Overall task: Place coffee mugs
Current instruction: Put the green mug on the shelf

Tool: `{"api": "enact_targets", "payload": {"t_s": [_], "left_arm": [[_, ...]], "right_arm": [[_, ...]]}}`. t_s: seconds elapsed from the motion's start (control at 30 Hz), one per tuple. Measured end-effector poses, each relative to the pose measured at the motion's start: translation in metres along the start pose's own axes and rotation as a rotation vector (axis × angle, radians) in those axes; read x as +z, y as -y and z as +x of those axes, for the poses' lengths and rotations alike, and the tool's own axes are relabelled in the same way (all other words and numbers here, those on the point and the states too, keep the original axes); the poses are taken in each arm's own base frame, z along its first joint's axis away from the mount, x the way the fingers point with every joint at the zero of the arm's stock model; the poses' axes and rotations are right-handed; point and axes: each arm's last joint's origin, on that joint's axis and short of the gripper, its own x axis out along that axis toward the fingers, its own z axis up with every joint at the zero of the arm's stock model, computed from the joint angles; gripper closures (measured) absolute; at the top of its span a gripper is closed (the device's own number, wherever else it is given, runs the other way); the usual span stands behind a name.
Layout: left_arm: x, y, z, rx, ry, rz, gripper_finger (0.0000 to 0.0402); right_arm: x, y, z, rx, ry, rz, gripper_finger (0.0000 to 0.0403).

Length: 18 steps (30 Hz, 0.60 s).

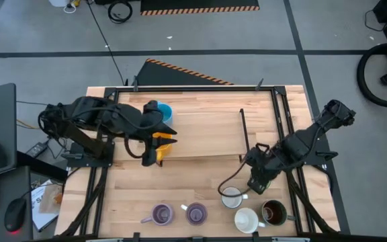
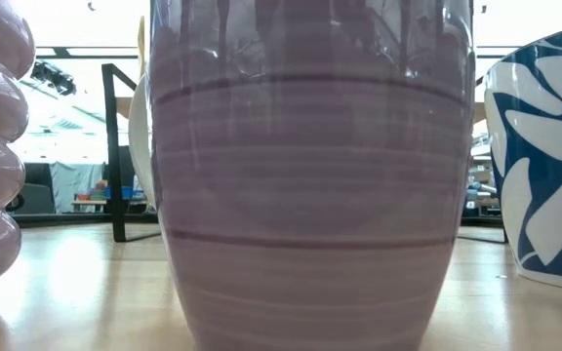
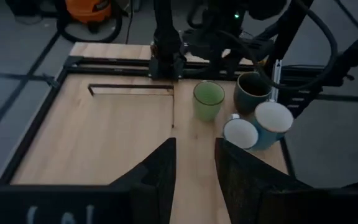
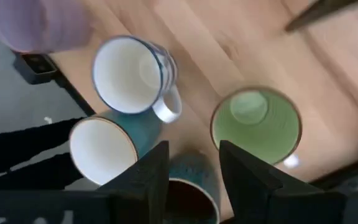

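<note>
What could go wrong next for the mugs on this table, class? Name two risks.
The right pincer stands open, high above the green mug, the white mug and the dark mug. These are packed close together, so a sideways move lower down would likely knock one. The left arm lies right over the blue mug and the orange mug; a swing might tip either.
</note>
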Motion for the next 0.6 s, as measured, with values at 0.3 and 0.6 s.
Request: {"api": "enact_targets", "payload": {"t_s": [0.3,0.6], "left_arm": [[-0.001,-0.012,-0.002,0.054,-0.016,0.065,0.0285],[-0.006,-0.014,-0.002,0.067,-0.071,0.078,0.0285]], "right_arm": [[-0.018,0.011,0.049,-0.109,-0.087,0.178,0.0254],[-0.019,0.004,0.091,-0.216,-0.107,0.069,0.0254]]}}
